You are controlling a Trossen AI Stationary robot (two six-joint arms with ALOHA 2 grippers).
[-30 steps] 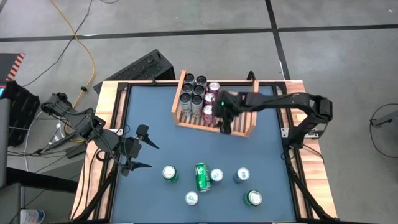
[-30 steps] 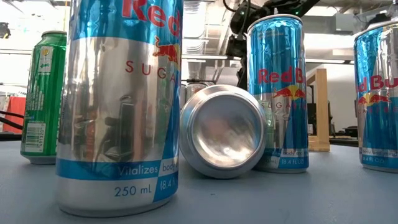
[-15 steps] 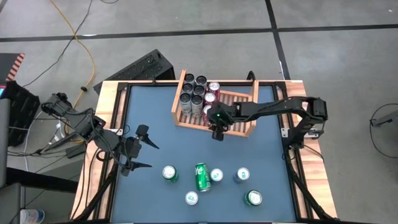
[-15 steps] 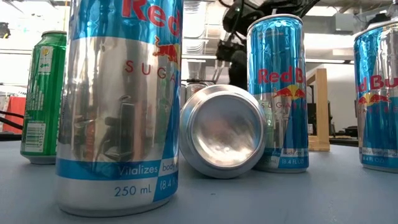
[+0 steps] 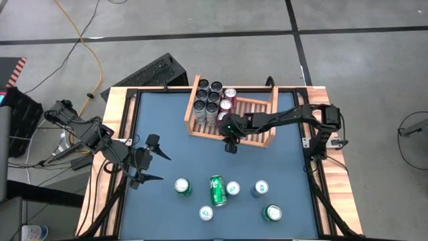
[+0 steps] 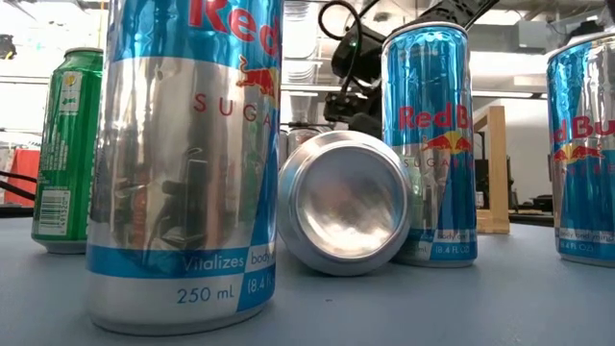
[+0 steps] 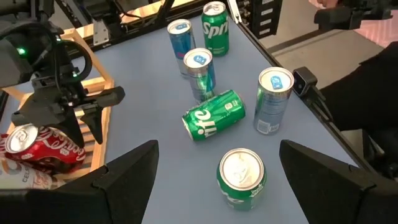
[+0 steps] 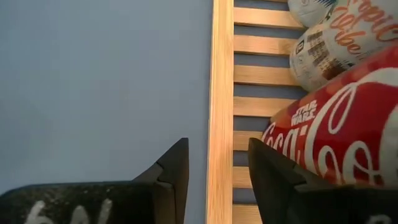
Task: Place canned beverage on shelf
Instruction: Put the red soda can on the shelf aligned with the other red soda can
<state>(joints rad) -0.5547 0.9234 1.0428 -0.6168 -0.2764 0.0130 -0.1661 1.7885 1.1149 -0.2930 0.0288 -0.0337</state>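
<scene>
The wooden shelf [image 5: 190, 110] stands at the table's far middle, with upright cans in its left part. A red Coca-Cola can [image 8: 339, 124] stands upright on the slats, just behind the low front rim [image 8: 219, 87]. My right gripper [image 5: 231, 146] points down at that rim, fingers a little apart, one on each side of it [image 8: 217, 152]; whether they touch it I cannot tell. Nothing is held. My left gripper [image 5: 164, 167] waits open at the table's left. Several loose cans stand near the front edge, and a green Sprite can [image 5: 217, 191] lies on its side.
Upright Red Bull cans [image 7: 272, 99] and Sprite cans [image 7: 241, 177] crowd the near middle of the table around the lying one. Bare blue table lies between them and the shelf. A wooden frame [image 5: 127, 100] borders the table.
My right gripper has drawn back out of the shelf toward the table's near edge and a little to the left, sinking as it went. It now stands low at the shelf's front rim. The cans have kept their places.
</scene>
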